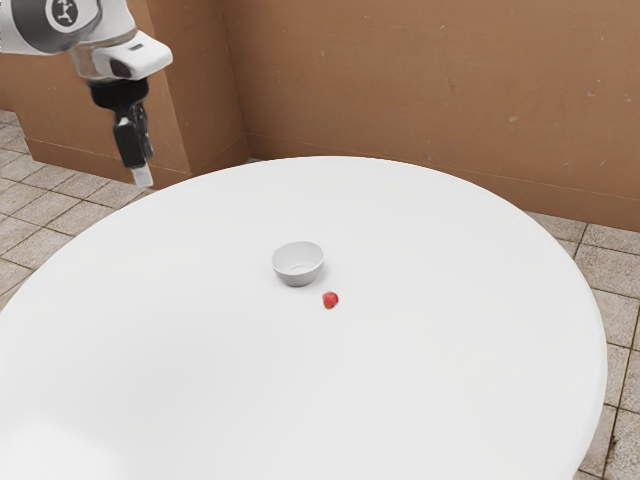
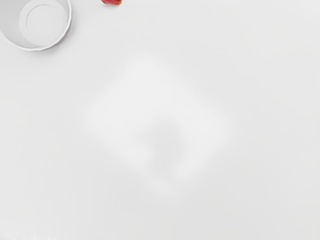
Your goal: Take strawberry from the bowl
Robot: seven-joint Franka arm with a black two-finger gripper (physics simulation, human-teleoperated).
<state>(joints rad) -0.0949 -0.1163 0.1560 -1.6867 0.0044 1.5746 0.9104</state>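
exterior view: the strawberry (image 1: 330, 300) rests on the desk (image 1: 220, 390), just off the bowl (image 1: 298, 268) toward five o'clock, seemingly taken out, likely why my gripper (image 1: 143, 177) hangs high toward ten; wide or narrow, i can't tell.

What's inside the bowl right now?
The bowl looks empty: its bare floor shows in the wrist view, though the edge of the picture cuts off part of the bowl. The strawberry lies outside, on the table.
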